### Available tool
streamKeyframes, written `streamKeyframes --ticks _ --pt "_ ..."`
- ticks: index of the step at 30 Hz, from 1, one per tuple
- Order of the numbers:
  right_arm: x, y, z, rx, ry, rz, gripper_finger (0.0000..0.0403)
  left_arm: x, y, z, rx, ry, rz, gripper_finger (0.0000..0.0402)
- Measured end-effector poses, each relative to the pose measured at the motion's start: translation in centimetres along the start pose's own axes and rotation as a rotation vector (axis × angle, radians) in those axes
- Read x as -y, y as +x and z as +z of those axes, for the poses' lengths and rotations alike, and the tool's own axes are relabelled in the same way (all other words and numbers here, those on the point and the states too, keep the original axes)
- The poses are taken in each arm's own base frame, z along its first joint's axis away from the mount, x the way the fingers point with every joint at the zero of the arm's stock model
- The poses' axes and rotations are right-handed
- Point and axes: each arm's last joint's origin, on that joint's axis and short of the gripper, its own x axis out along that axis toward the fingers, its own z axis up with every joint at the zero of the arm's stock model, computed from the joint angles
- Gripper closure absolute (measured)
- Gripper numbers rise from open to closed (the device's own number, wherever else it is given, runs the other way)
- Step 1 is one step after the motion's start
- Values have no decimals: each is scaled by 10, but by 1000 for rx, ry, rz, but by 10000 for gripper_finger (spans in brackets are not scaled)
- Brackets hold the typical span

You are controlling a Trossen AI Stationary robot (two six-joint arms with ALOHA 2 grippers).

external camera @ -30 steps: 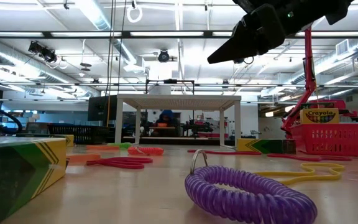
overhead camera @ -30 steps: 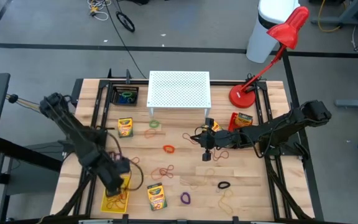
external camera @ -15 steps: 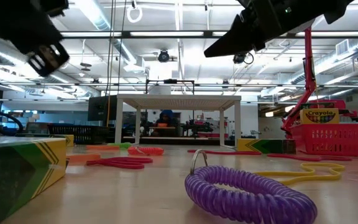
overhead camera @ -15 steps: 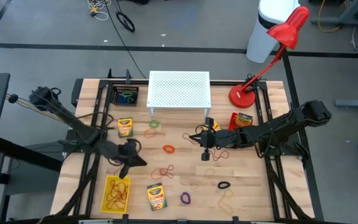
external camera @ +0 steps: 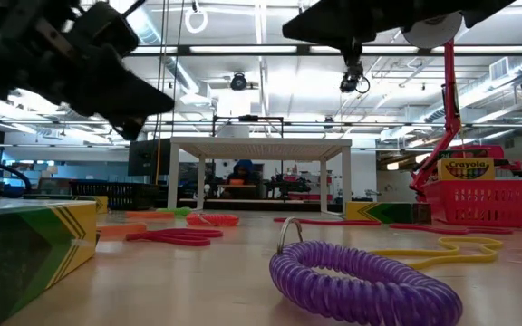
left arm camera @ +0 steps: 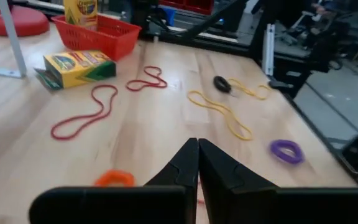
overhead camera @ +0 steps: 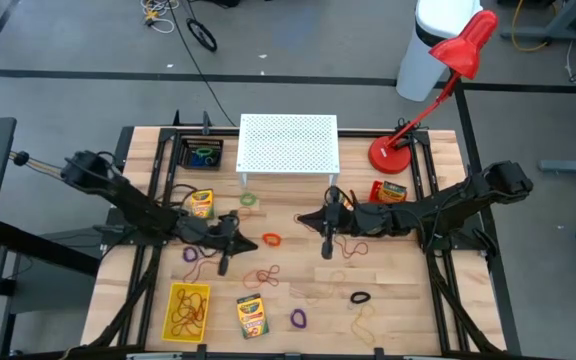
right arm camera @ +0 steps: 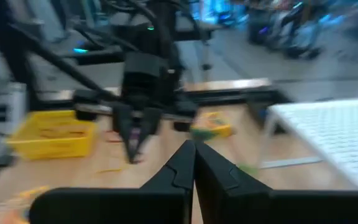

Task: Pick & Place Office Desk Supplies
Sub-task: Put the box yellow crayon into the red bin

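On the pale wood-plank surface [overhead camera: 418, 290], a coiled orange elastic loop [overhead camera: 271, 240] is seen lying flat between the left gripper [overhead camera: 226, 262] and the right gripper [overhead camera: 326, 250], both with dark fingers pressed together, while a rectangular yellow-and-green crayon box [overhead camera: 251, 316] is laid lengthwise near-to-far at the near edge.

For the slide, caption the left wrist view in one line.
Shut left gripper above the wooden table, facing an orange loop, purple loop, rubber bands and a crayon box.
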Motion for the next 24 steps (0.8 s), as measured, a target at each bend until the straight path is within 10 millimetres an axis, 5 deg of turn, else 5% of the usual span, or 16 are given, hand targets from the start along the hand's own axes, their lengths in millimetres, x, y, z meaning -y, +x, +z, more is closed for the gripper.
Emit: streamKeyframes --ticks 7,15,24 --pt "-9 -2 -6 -70 149 135 386 13 22 5 158 148 -49 396" --pt "-29 -11 -11 -36 104 -63 386 18 32 0 163 71 -149 387" --pt "-42 -14 -21 -90 67 -16 386 24 31 -4 139 14 -192 386"
